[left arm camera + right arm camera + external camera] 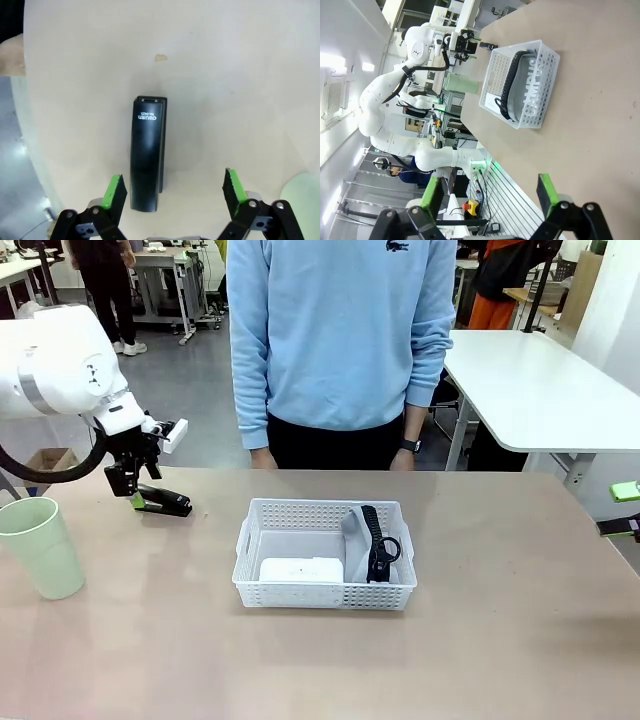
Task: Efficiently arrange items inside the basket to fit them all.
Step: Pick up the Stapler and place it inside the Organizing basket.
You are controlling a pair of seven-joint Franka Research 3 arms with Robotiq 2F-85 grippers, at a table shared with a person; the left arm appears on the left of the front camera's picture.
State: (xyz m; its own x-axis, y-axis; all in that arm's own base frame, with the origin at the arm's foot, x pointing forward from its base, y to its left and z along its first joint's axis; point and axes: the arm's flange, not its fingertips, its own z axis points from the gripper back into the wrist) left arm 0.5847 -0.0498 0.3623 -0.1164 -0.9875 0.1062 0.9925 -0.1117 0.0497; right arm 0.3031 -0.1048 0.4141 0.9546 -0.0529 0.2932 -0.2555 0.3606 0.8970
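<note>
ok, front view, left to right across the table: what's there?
pale green cup → black stapler → white power strip → grey zip pouch with black strap; the last two lie inside the white basket.

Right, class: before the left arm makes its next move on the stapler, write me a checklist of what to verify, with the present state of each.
1. Left end effector open: ok.
2. Black stapler lined up between its fingers: ok, though nearer one finger.
3. Fingers low enough to close on the stapler: cannot tell.
4. Free floor in the white basket behind the power strip: ok.
5. Right end effector open and away from the basket: ok.
6. Pale green cup packed: not ok, it stands on the table.
</note>
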